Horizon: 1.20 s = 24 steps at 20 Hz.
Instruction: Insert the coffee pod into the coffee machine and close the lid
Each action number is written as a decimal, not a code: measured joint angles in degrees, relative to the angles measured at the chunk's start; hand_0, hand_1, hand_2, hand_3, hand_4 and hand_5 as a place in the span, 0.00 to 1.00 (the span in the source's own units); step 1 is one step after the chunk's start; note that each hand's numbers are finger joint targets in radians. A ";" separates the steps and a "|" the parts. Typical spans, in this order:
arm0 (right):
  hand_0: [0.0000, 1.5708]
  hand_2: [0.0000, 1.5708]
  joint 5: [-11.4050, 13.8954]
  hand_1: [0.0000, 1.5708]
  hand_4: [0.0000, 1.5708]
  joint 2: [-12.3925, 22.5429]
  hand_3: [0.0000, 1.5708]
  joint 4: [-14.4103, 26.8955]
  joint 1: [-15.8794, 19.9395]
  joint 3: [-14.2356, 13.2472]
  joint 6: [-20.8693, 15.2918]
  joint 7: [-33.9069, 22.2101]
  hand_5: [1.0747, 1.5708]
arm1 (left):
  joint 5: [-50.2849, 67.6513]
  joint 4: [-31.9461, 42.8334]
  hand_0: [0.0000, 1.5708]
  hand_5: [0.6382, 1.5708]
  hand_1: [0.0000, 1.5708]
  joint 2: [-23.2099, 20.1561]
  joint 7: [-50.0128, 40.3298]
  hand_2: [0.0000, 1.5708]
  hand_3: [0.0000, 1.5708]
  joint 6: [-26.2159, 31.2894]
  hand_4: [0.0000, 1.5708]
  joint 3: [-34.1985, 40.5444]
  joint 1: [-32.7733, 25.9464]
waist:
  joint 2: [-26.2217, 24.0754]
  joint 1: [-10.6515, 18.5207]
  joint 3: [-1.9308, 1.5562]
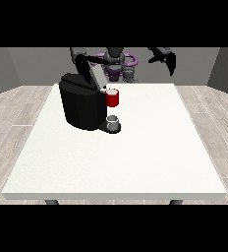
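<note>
The black coffee machine (81, 106) stands on the white table (135, 157), left of the middle. Its grey lid (97, 77) is tilted up and open. At the machine's front sits a red round pod holder (113, 98) with something pale on top; I cannot tell whether that is the pod. A small grey cup (113, 123) stands on the machine's base below it. The hand at the view's left (88, 61) is at the top of the raised lid. The hand at the view's right (166, 57) hangs raised in the air behind the table's far edge, fingers spread, holding nothing.
The robot's torso (115, 64) stands behind the table's far edge. A wooden floor surrounds the table, with grey walls behind.
</note>
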State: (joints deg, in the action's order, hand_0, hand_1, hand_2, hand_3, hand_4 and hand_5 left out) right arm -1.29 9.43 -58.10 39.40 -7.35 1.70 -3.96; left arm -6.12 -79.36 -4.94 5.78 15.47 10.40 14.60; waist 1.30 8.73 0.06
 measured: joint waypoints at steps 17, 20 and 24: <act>0.00 0.00 6.39 0.00 0.07 2.62 0.00 0.00 8.32 2.15 -3.87 -6.55 1.00 | -1.14 -1.61 0.00 1.00 0.00 0.91 -0.59 0.00 0.00 -0.97 0.24 -3.45 1.26 | 4.49 3.02 -0.65; 0.00 0.00 8.46 0.00 0.13 3.81 0.00 -0.47 9.28 2.63 -4.95 -9.17 1.00 | -1.60 -1.68 0.00 1.00 0.00 1.22 -0.93 0.00 0.00 -0.77 0.21 -4.48 1.93 | 5.20 4.41 -0.91; 0.00 0.00 10.85 0.00 0.17 5.71 0.00 -1.09 11.06 2.86 -5.72 -11.87 1.00 | -1.37 -1.38 0.00 1.00 0.00 1.20 -0.42 0.00 0.00 -0.09 0.25 -4.90 3.19 | 6.68 6.27 -1.24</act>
State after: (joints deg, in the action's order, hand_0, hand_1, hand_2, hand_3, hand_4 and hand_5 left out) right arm 9.56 15.14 -59.18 50.45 -4.49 -4.02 -15.83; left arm -7.49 -80.74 -3.74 5.36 15.38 5.50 17.79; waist 7.98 14.99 -1.18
